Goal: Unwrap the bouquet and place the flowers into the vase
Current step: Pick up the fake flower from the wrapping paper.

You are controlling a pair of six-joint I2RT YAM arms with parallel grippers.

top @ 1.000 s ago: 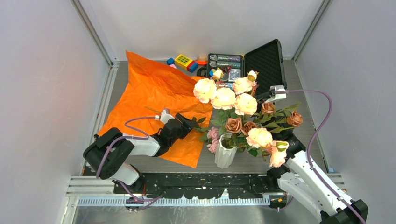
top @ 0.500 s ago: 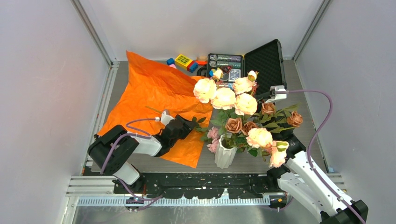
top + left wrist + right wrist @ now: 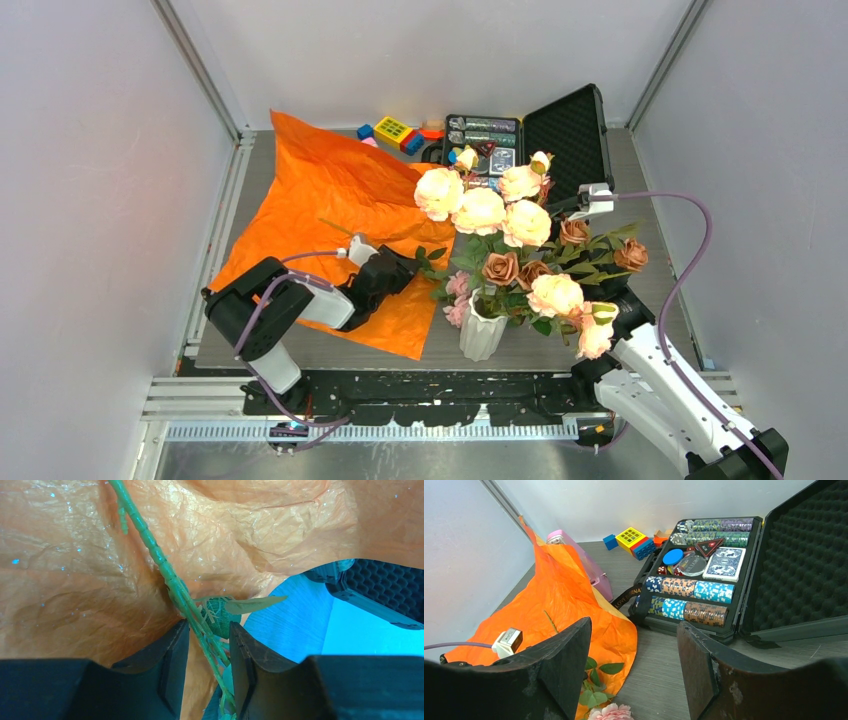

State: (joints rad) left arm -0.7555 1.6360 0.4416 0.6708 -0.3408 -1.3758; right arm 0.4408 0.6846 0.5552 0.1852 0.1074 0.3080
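The white ribbed vase [image 3: 482, 338] stands near the table's front edge, holding most of the flowers [image 3: 497, 222] upright. One loose green stem [image 3: 150, 547] lies on the flattened orange paper [image 3: 320, 195] to its left. The left gripper [image 3: 207, 630] straddles this stem with jaws narrowed (grip not confirmable). The right gripper [image 3: 633, 626] hovers behind the blooms, jaws apart and empty, facing the poker-chip case [image 3: 572, 128].

Arms [image 3: 650, 362] white, joints black — purple cables [image 3: 655, 194].
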